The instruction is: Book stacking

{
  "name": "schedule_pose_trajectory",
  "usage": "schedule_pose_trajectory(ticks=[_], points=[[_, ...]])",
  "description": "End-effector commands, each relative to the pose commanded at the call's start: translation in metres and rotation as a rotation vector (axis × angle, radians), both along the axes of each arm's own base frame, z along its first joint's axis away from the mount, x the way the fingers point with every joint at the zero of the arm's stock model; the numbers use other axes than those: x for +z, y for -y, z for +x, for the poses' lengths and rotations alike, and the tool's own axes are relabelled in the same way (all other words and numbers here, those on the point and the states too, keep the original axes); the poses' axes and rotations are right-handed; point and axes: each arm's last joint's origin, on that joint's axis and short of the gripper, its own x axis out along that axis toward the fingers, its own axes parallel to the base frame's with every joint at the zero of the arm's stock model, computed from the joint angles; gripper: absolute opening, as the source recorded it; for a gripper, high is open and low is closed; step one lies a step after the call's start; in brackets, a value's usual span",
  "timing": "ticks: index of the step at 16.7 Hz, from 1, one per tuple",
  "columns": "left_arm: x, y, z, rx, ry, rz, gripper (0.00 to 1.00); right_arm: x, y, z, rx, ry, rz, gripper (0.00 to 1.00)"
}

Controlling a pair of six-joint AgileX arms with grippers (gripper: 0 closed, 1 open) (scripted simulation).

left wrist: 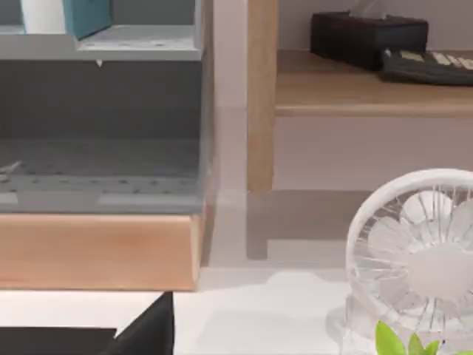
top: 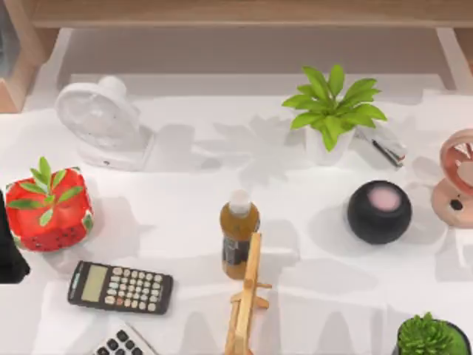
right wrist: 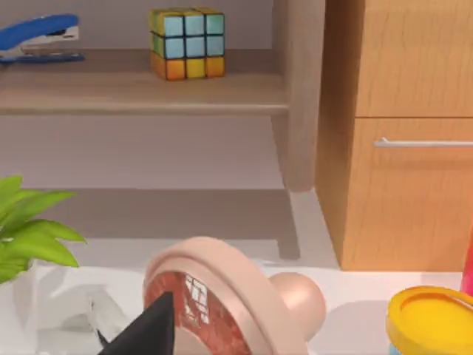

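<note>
No book lies on the white table (top: 185, 244); the books are out of view. A teal upright slab (left wrist: 87, 15) stands on a grey shelf in the left wrist view, and I cannot tell what it is. My left gripper (top: 9, 248) is a black shape at the table's far left edge, and a black part of it (left wrist: 148, 334) shows near the white fan. A black part of my right gripper (right wrist: 144, 329) shows in front of the pink fan (right wrist: 222, 296).
Spread over the table are a white fan (top: 103, 122), a strawberry pot (top: 48, 211), a calculator (top: 120, 287), a brown bottle (top: 239, 233), a wooden stand (top: 247, 303), a potted plant (top: 332, 111), a black speaker (top: 379, 211) and a pink fan (top: 458, 177).
</note>
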Motion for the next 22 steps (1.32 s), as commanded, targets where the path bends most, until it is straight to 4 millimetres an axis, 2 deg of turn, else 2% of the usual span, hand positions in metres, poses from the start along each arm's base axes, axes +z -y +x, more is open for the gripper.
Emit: schedule_pose_trajectory(ticks=[3, 5, 8, 11, 14, 17, 19, 22], points=[[0.003, 0.0, 0.0, 0.0, 0.004, 0.0, 1.0, 0.0, 0.0, 0.0, 0.0, 0.0, 0.0, 1.0], [0.018, -0.001, 0.001, -0.001, 0.023, 0.0, 1.0, 0.0, 0.0, 0.0, 0.0, 0.0, 0.0, 1.0], [0.059, -0.005, 0.007, -0.005, 0.061, 0.001, 1.0, 0.0, 0.0, 0.0, 0.0, 0.0, 0.0, 1.0], [0.107, -0.012, 0.032, -0.012, 0.077, 0.001, 1.0, 0.0, 0.0, 0.0, 0.0, 0.0, 0.0, 1.0], [0.147, -0.028, 0.083, -0.016, 0.062, -0.001, 1.0, 0.0, 0.0, 0.0, 0.0, 0.0, 0.0, 1.0], [0.166, -0.057, 0.154, -0.017, 0.035, -0.007, 1.0, 0.0, 0.0, 0.0, 0.0, 0.0, 0.0, 1.0], [0.161, -0.082, 0.203, -0.017, 0.014, -0.012, 1.0, 0.0, 0.0, 0.0, 0.0, 0.0, 0.0, 1.0], [0.137, -0.121, 0.267, -0.017, -0.009, -0.019, 1.0, 0.0, 0.0, 0.0, 0.0, 0.0, 0.0, 1.0]])
